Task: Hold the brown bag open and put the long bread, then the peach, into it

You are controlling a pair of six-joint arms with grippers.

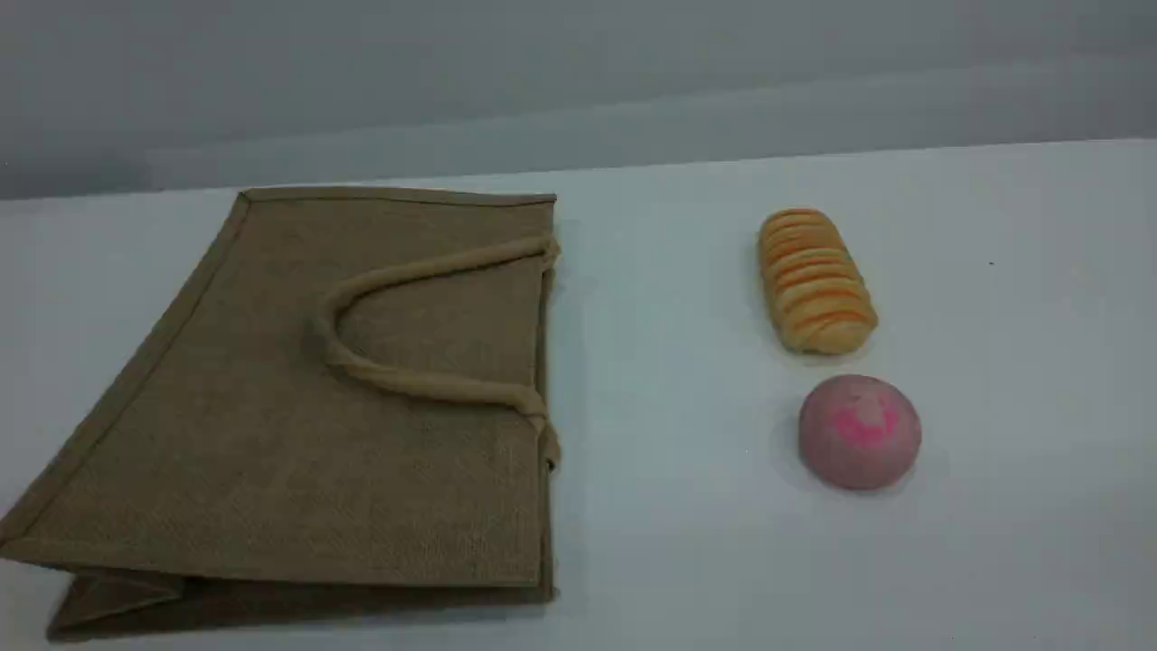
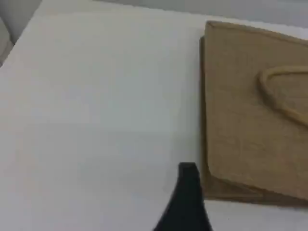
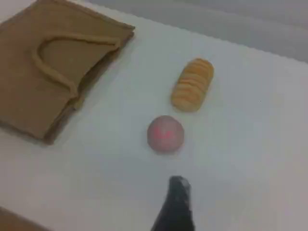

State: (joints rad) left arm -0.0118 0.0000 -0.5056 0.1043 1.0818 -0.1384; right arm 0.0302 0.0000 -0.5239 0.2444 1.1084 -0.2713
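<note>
White table [image 1: 1012, 380], long bread [image 1: 816, 282] lying near-to-far (slightly tilted)

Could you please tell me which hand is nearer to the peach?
Right. The right hand is near the peach, which lies just ahead of it. The left hand is by the bag, with no peach in its view.

Only two fingertips of the robot show. The left fingertip [image 2: 186, 197], just beside a corner of the bag [image 2: 255, 110], is a matt black blade. It is narrow and squared at its tip, curving and widening towards its base. The right fingertip [image 3: 177, 202], well apart from the bag, is also black, its rounded tip flecked with pale grey glints and its outline blurred.
</note>
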